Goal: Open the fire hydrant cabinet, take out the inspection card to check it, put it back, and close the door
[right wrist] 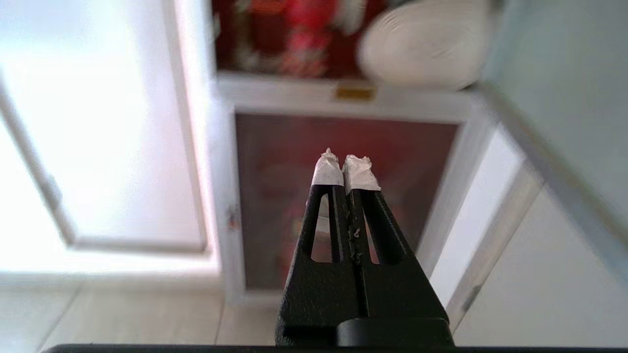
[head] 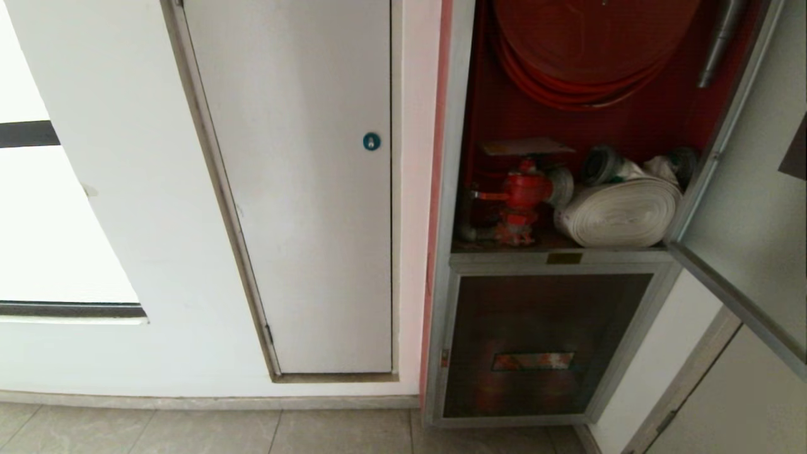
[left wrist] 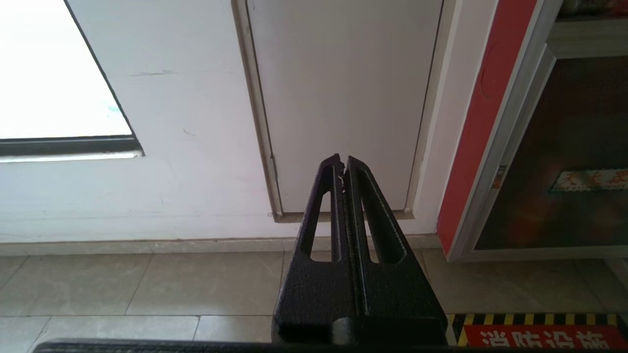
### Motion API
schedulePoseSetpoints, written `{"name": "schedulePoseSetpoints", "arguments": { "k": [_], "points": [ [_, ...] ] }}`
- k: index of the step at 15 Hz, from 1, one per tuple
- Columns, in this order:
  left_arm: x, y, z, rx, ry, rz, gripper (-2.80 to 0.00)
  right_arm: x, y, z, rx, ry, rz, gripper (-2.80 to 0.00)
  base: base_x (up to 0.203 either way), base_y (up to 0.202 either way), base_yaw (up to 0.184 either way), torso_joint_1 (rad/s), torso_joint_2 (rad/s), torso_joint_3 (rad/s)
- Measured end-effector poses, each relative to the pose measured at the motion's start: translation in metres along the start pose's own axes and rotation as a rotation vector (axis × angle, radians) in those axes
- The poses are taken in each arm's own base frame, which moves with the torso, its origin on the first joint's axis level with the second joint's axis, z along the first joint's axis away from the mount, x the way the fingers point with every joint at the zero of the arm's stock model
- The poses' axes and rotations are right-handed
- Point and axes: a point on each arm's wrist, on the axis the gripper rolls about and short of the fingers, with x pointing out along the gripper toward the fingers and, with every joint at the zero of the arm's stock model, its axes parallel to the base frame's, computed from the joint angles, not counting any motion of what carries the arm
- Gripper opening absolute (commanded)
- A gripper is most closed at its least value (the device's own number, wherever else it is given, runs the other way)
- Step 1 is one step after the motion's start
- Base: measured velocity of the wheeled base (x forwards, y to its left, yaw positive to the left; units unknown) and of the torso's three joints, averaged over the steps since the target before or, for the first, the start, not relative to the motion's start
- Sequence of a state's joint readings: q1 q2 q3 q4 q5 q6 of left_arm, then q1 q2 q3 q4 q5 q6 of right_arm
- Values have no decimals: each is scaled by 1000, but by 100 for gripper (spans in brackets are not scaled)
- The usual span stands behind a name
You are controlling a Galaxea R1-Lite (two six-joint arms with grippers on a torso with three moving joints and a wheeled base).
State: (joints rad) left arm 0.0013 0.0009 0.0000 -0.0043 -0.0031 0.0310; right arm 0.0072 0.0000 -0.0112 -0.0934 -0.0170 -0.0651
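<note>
The wall (head: 126,189) is white, and a plain white door (head: 302,189) with a small round blue lock (head: 371,141) is set into it inside a thin grey frame. On the left side a big window (head: 44,233) is very bright with daylight, with a dark bar across it and a dark sill along its bottom edge. The floor (head: 189,432) is made of pale grey-brown tiles, and a strip with yellow and black stripes and a red sign (left wrist: 539,336) lies on it.
</note>
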Motion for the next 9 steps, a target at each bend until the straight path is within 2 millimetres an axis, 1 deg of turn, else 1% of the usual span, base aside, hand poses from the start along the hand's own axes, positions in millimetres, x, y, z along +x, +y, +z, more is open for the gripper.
{"name": "schedulePoseSetpoints", "arguments": {
  "k": [4, 9],
  "points": [
    [0, 0, 0, 0, 0, 0, -280, 0, 2, -13, -16, 109, 41, -280, 0, 0, 0, 0, 0, 0],
    [0, 0, 0, 0, 0, 0, -280, 0, 2, -13, 25, 105, 50, -280, 0, 0, 0, 0, 0, 0]
  ]
}}
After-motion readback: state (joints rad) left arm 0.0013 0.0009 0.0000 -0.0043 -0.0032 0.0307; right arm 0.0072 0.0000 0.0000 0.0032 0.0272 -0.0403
